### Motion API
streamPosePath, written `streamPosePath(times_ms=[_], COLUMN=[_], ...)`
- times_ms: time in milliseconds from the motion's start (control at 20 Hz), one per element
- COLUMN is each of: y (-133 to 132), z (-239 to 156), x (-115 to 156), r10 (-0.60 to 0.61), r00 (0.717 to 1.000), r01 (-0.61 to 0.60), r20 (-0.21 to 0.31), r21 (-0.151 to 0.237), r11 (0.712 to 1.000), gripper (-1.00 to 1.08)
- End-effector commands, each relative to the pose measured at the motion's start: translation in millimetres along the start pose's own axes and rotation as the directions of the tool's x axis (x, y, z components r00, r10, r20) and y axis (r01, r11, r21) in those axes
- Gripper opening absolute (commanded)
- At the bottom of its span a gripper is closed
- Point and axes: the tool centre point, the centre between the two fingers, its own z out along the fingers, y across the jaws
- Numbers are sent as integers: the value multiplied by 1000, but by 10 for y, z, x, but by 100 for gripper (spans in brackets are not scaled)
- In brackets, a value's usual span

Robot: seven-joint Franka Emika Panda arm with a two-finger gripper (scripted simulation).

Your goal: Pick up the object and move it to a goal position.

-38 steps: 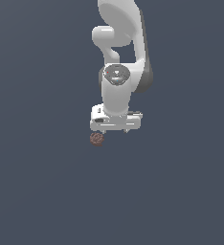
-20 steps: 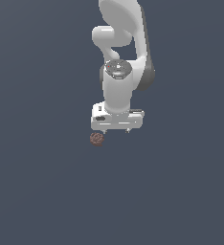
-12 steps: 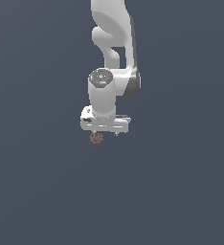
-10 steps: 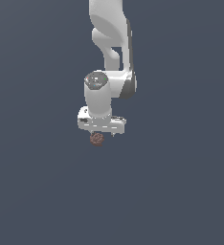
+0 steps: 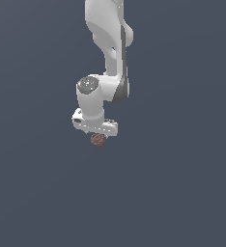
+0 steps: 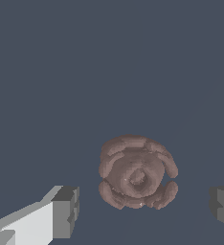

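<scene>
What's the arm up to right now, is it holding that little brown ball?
Gripper open, straddling ball. Reddish-brown ball between the fingers, untouched, not gripped. Nothing in the way.

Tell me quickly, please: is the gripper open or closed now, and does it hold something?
Gripper: open, holding nothing; the reddish-brown ball lies between its fingers, with gaps on both sides.
</scene>
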Motion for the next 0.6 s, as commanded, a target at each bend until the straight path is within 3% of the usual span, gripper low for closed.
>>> streamPosePath(times_ms=[0, 550], y=[-6, 9], z=[11, 440], x=[0, -13], r10=[-1, 4], r00=[1000, 1000], r01=[1, -4], r20=[0, -1], r21=[0, 0], r11=[1000, 1000], gripper=[100, 100])
